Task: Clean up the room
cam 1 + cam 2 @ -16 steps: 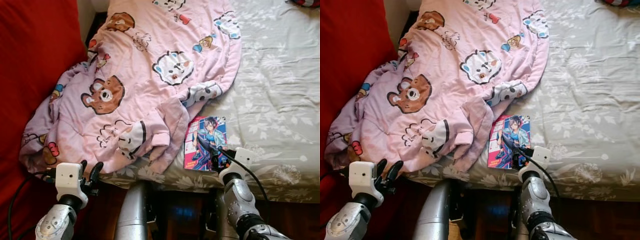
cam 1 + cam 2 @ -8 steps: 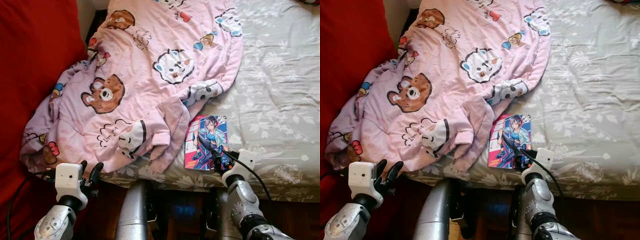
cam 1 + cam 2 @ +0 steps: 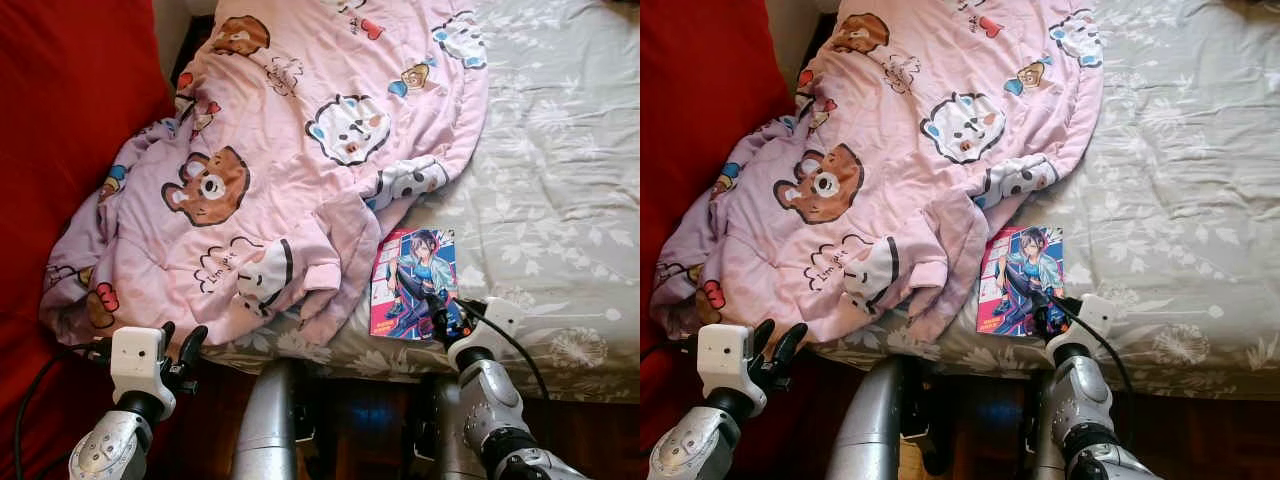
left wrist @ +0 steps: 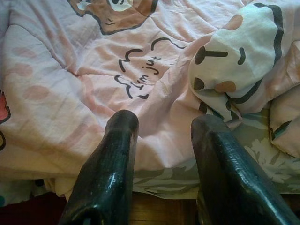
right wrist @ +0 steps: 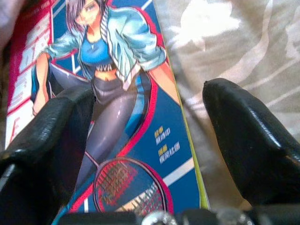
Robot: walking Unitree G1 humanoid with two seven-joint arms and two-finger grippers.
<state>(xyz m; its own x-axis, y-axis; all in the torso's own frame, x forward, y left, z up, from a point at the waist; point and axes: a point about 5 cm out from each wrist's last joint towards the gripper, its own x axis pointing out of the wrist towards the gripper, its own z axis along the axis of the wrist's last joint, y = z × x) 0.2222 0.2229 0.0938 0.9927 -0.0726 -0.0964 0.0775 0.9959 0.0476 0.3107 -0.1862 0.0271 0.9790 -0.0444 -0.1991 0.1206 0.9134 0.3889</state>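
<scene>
I count one comic book [image 3: 413,283] on the bed, its cover showing one drawn figure with one badminton racket [image 5: 129,185]. There is one pink cartoon-print blanket [image 3: 290,160], one grey floral bedsheet [image 3: 560,190] and one red surface [image 3: 70,120] along the side (I cannot tell whether it is a cushion or a headboard). On the blanket I make out two brown bear faces, the larger one [image 3: 208,187] near the middle; the smaller prints are too crumpled to count. My rig shows two grippers, the left gripper [image 3: 178,347] and the right gripper [image 3: 447,315], each with two black fingers [image 4: 110,164].
</scene>
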